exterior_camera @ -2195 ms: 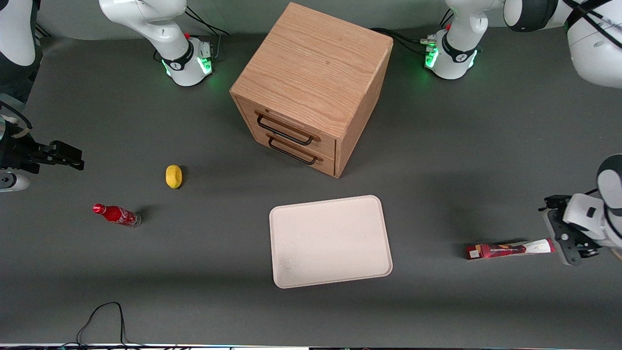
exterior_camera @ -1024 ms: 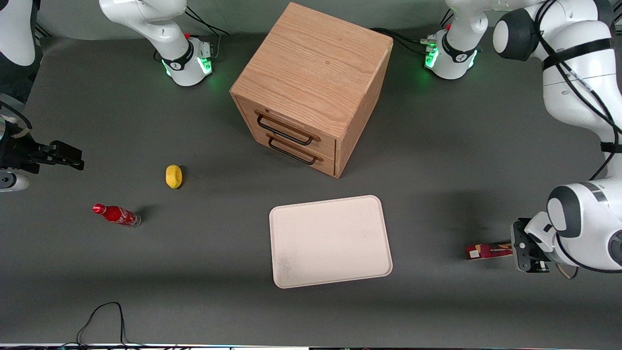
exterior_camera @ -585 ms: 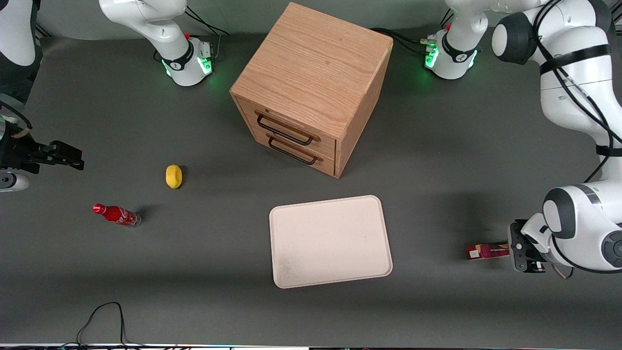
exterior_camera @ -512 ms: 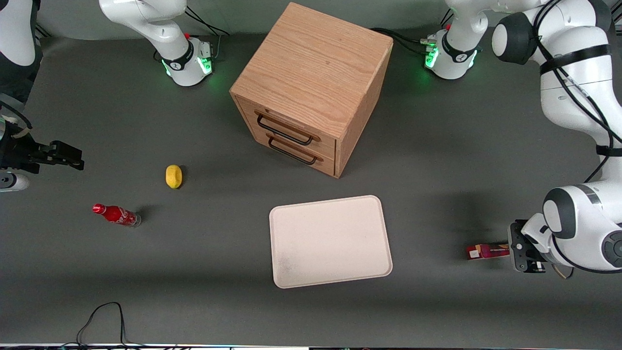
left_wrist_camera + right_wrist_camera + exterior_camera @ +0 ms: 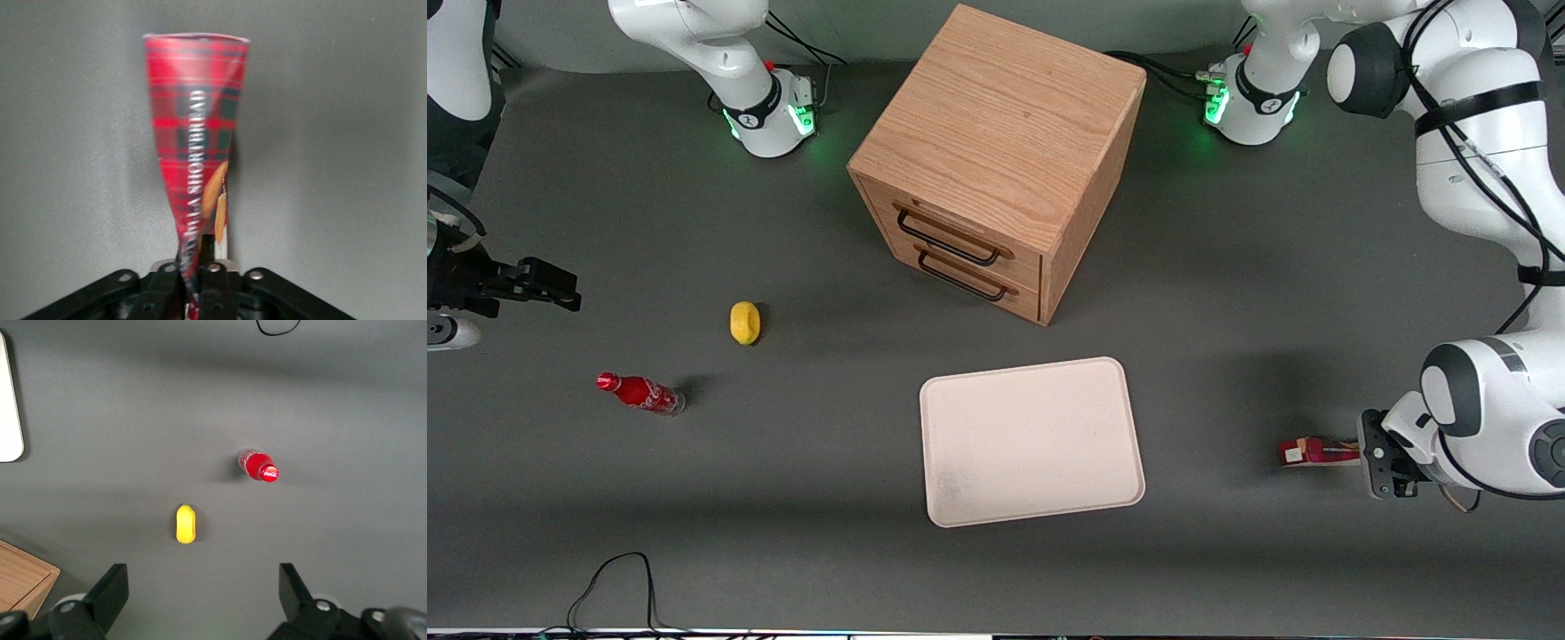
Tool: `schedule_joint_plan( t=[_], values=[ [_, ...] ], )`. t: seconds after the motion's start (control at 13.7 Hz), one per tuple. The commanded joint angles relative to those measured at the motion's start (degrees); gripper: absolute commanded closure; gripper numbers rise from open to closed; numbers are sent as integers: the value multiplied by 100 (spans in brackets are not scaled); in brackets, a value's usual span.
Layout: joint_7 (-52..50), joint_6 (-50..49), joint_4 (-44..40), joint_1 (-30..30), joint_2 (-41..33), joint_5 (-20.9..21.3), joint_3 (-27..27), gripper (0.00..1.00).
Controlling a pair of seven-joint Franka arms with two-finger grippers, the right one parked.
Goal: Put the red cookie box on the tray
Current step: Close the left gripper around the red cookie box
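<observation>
The black two-finger gripper [image 5: 1376, 455] clamps the slim, tartan-red cardboard cookie box [image 5: 195, 147], hiding its white end; the smooth cream tray [image 5: 1032, 440] lies well apart.

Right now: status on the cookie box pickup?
Gripper shut on red cookie box, toward the working arm's end. Tray bare, not yet reached. Nothing between box and tray.

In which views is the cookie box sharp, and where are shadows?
Left wrist view: the red cookie box is slightly blurred, its lettering soft, gripped at its end by the pincer. Front view: sharp; a soft shadow lies beside the soda bottle.
</observation>
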State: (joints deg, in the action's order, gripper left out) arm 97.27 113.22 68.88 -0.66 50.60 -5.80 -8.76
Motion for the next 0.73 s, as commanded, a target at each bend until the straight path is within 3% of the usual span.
schedule_joint_plan(
  t=[0.0, 0.37, 0.66],
  values=[
    [134, 43, 99, -4, -94, -71, -11, 100],
    [135, -675, 47, -21, -480, -27, -29, 100],
    [-513, -1809, 82, -162, -1462, 191, -73, 100]
  ],
)
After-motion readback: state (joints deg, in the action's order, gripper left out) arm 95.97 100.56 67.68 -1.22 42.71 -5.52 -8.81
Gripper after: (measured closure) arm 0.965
